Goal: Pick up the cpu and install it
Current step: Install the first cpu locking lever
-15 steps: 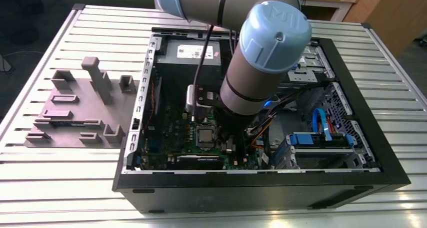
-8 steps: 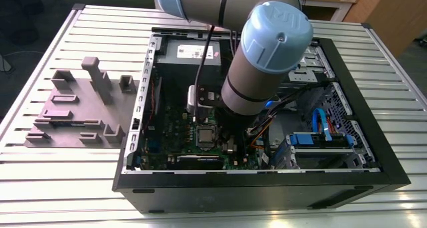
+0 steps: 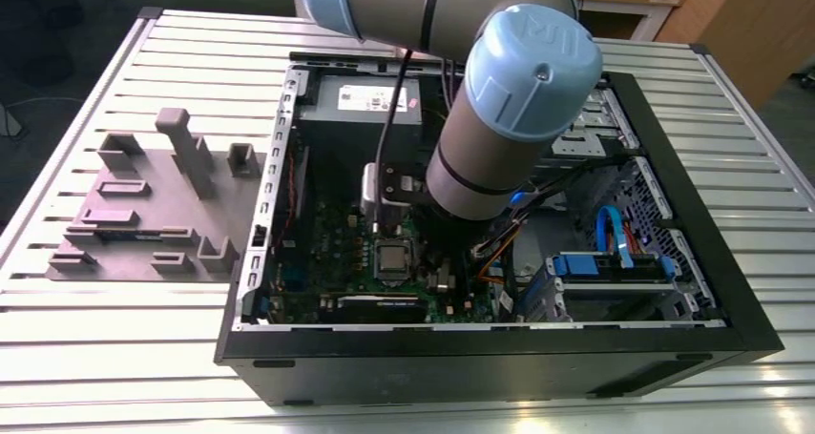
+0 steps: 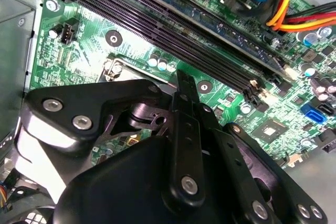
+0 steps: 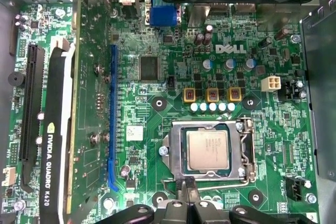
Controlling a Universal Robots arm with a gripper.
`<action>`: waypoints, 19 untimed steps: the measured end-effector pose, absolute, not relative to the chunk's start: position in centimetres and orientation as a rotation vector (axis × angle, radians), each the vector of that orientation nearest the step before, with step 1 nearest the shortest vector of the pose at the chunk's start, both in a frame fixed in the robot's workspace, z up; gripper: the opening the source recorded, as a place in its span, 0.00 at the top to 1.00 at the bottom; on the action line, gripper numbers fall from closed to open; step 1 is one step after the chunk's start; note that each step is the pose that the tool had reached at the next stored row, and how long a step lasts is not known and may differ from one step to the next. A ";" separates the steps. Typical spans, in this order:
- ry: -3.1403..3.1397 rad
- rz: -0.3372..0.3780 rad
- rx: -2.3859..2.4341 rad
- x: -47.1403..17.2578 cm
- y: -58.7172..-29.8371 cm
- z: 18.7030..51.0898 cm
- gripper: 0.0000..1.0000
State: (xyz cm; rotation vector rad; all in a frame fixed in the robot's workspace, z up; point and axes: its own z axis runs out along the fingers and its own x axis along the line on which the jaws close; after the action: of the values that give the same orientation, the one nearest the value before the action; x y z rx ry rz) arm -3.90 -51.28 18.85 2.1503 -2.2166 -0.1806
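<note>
First wrist view: my gripper (image 5: 188, 195), fingers pressed together and empty, sits at the bottom edge, just below the cpu (image 5: 208, 149) lying in its socket (image 5: 210, 150) at lower centre. I judge the cpu light, rigid, fragile; grip its rim.

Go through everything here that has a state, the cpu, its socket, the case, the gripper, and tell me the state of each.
cpu: seated flat in its socket, silver top up.
socket frame: down, covering the cpu's edges.
computer case: lying on its side, side panel off.
memory slots: at least one filled.
graphics card: plugged into the motherboard.
gripper: fingers together, holding nothing, just beside the socket.
</note>
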 end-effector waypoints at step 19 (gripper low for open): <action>-2.214 -0.183 2.155 -3.7 -51.3 21.4 0.90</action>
State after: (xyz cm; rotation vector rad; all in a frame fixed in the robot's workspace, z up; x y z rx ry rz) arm -3.70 -51.29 21.39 2.1550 -2.2136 -0.1828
